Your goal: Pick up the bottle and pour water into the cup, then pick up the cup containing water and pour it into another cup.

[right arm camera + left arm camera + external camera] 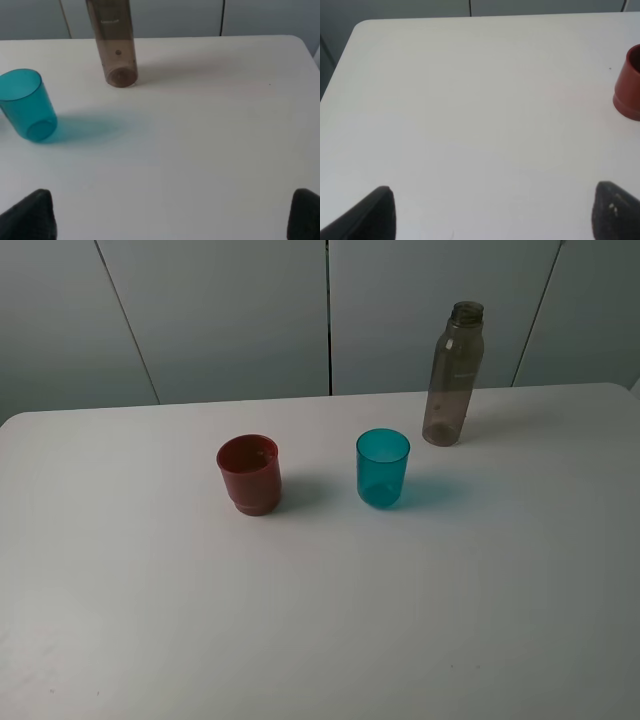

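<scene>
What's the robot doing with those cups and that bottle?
Nothing is being held yet. The bottle, the teal cup and the red cup all stand upright and apart on the white table. The left gripper and right gripper are both open, above bare table. Pouring hasn't started.

bottle (452, 375): smoky translucent, uncapped, upright at the far right
cup (382, 467): teal tumbler, upright, centre
another cup (249, 474): opaque red, upright, left of the teal
</scene>
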Motion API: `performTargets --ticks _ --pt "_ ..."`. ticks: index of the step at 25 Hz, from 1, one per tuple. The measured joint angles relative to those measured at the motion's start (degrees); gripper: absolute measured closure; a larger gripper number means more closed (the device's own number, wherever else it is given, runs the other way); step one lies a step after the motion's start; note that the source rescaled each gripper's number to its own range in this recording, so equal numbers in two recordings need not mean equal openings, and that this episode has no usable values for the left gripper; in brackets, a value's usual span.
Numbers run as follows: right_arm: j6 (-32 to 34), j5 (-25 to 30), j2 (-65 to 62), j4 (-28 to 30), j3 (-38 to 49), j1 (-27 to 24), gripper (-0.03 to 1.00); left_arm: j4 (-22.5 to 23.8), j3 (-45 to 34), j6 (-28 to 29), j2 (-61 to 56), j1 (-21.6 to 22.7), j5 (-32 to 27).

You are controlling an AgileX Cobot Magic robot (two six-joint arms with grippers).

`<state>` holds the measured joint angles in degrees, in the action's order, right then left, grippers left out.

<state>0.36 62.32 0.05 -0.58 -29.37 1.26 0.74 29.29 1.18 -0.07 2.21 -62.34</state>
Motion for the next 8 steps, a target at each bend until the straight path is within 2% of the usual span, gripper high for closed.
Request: performTargets --ticks 8 --pt "0.0 0.0 0.0 0.6 0.0 0.3 -0.03 0.0 0.0 0.0 0.0 0.0 0.0"
